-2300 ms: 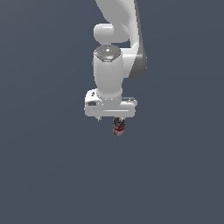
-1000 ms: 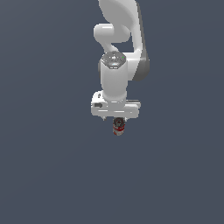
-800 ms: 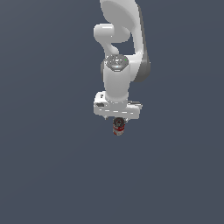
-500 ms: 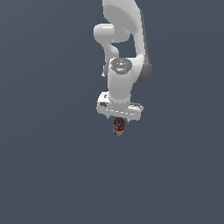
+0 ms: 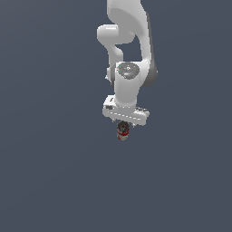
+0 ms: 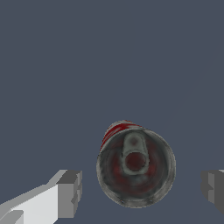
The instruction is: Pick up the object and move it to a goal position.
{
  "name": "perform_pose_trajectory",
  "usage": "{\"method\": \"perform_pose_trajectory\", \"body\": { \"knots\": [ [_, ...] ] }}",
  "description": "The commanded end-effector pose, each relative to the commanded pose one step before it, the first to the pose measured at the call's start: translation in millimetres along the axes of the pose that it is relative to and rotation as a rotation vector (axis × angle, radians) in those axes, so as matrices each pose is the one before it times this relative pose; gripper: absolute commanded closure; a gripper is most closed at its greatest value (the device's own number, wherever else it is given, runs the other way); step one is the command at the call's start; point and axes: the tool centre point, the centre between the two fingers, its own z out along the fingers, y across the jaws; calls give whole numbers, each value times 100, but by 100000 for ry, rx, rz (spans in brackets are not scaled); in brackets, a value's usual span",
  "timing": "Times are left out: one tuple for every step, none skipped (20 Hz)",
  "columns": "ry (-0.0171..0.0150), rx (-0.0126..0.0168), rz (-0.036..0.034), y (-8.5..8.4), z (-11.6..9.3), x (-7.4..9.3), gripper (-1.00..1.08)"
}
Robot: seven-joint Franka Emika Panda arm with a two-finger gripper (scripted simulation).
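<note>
The object is a small can point(image 5: 123, 132) with a red-and-white label and a dark metallic top. It stands upright on the grey floor, right under the white hand. The gripper point(image 5: 123, 124) points down over it. In the wrist view the can's top point(image 6: 135, 168) lies between the two grey fingertips point(image 6: 70, 194), with a gap on each side. The gripper point(image 6: 142, 192) is open and touches nothing. The can's lower part is hidden from the wrist view.
A plain dark grey floor point(image 5: 54, 181) fills both views. The white arm point(image 5: 129, 41) rises above the hand. No other object shows.
The hand has shifted a little toward the exterior view's right, lowered slightly and turned at the wrist. The can has stayed in place.
</note>
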Motion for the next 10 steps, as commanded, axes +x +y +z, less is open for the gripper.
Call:
{"method": "perform_pose_trajectory", "body": {
  "knots": [
    [1, -2, 7, 0, 1, -1, -92],
    [0, 0, 0, -1, 34, -2, -92],
    [0, 0, 0, -3, 101, -5, -92],
    [0, 0, 0, -5, 168, -8, -92],
    [0, 0, 0, -6, 235, -12, -92],
    [7, -9, 68, 28, 301, -3, -92],
    [0, 0, 0, -9, 371, -20, -92],
    [5, -7, 48, 15, 437, -16, -92],
    [5, -7, 48, 13, 504, -20, -92],
    [0, 0, 0, -13, 556, -33, -92]
  ]
}}
